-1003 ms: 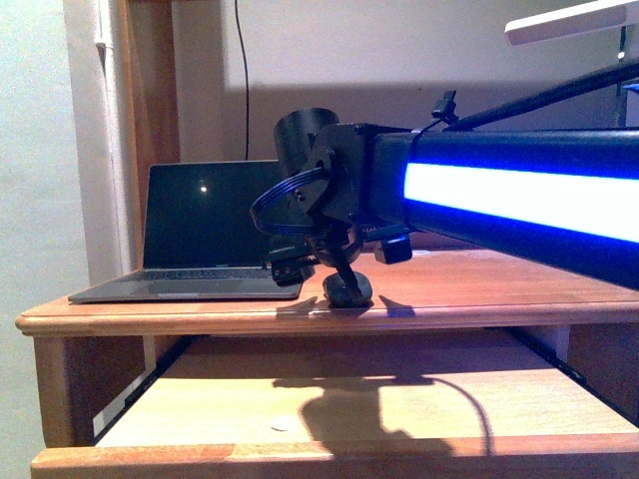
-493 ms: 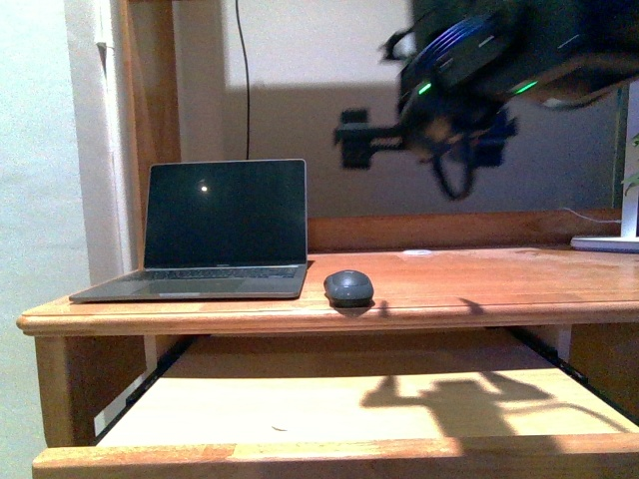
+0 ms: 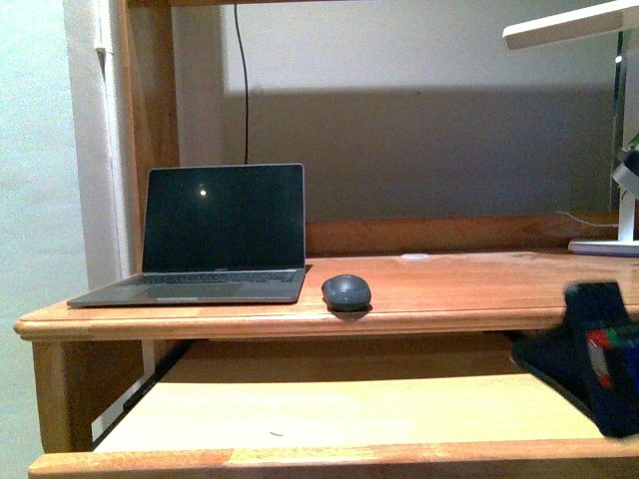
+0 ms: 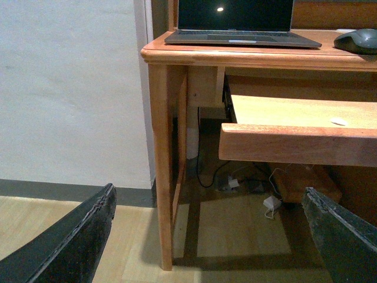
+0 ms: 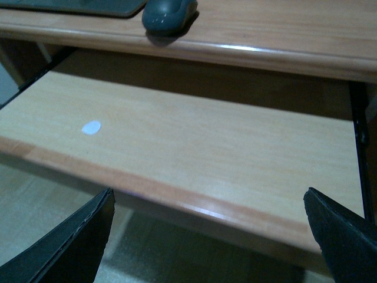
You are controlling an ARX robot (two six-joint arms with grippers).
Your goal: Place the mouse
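A: Where is the mouse?

B: It sits on the wooden surface, just beside the laptop, on the robot's right side of it. Nothing touches it. It looks put down, so I think the job is about done.

A: Is a hand holding it?

B: No. The right hand is spread wide with nothing in it. Its two dark fingers are far apart. It looks down on the pull-out shelf under the surface. The left hand is spread wide and empty too. It is up at about the height of the surface, off to the side of the wooden leg.

A: So what can go wrong?

B: The mouse is very near the front edge of the surface. Its top is round and smooth, so I think it slides easily. A little bump could push it off, and it would drop on the shelf below.

A: What could bump it?

B: The right arm. It is low, at the right side, in front of the shelf and just under the edge. If it lifts straight up, it could knock the surface from below and shake the mouse. If it swings across, it could hit the mouse or the open laptop.

A: What is the safe way?

B: I would pull the arm back first, away from the edge, then lift it.
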